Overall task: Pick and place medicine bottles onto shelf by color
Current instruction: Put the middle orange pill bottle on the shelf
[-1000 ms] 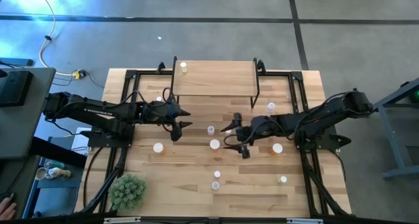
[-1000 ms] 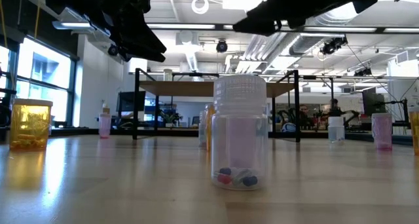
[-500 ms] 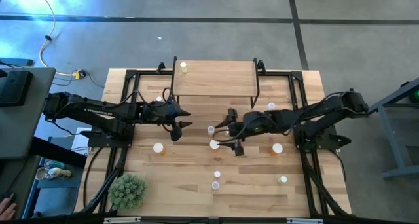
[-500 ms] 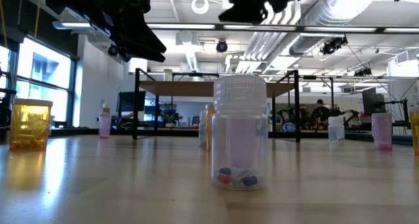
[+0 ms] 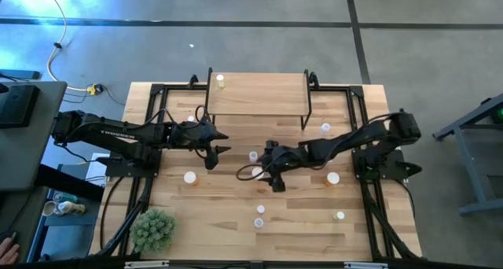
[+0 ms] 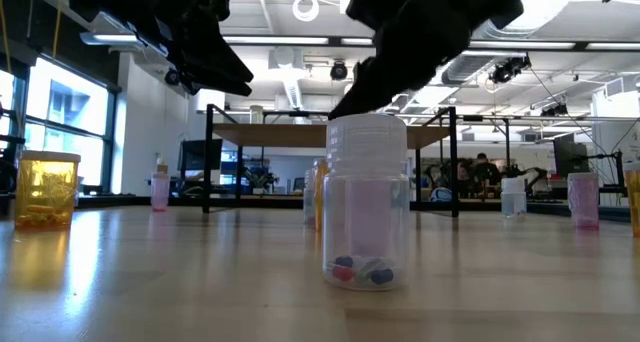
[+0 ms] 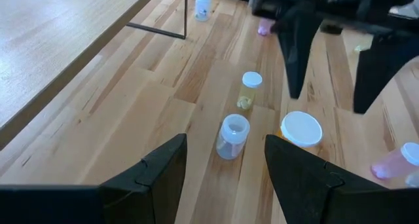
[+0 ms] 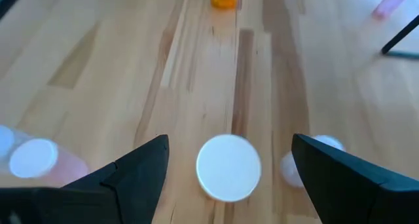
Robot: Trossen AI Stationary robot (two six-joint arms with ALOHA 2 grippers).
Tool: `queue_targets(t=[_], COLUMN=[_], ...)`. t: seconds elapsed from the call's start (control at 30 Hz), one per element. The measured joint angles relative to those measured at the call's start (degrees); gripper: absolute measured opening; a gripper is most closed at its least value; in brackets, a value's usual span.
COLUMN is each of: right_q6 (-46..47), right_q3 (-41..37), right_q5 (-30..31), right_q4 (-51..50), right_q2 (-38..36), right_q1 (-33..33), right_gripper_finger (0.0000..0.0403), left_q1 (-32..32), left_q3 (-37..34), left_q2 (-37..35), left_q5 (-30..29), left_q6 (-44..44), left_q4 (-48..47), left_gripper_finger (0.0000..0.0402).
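My right gripper [image 5: 255, 175] is open over the middle of the table. Its fingers stand on either side of an orange bottle with a white cap [image 8: 229, 166] without touching it; the bottle stands on its base. My left gripper [image 5: 219, 149] is open and empty, above the table left of the middle. A pale lavender bottle [image 7: 232, 133] and a yellow-green one [image 7: 250, 90] stand just beyond it. The shelf [image 5: 259, 94] stands at the far edge with one bottle [image 5: 220, 80] on its far left corner. Other bottles stand scattered on the table.
A spiky green plant [image 5: 153, 228] sits at the near left corner. Bottles stand near the front [image 5: 259, 216], at the right [image 5: 333, 177] [image 5: 339, 215] [image 5: 325, 128] and at the left [image 5: 189, 177]. The shelf's black legs [image 5: 309, 112] stand behind the grippers.
My right gripper has gone toward the table's left edge and down, from right of the orange bottle to over it, with its fingers staying open.
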Motion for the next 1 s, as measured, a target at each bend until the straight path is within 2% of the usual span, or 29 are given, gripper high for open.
queue_targets(t=[0.83, 1.0], right_q6=[0.67, 0.67], right_q3=[0.04, 0.04], right_q5=[0.15, 0.15], right_q4=[2.97, 2.84], right_q2=[8.24, 8.23], right_q1=[-0.13, -0.13], right_gripper_finger=[0.0313, 0.0284], left_q1=[0.00, 0.00], left_q3=[0.00, 0.00], left_q2=[0.00, 0.00], left_q5=[-0.01, 0.00], left_q6=[-0.01, -0.02], left_q4=[0.05, 0.05], left_gripper_finger=[0.0197, 0.0197])
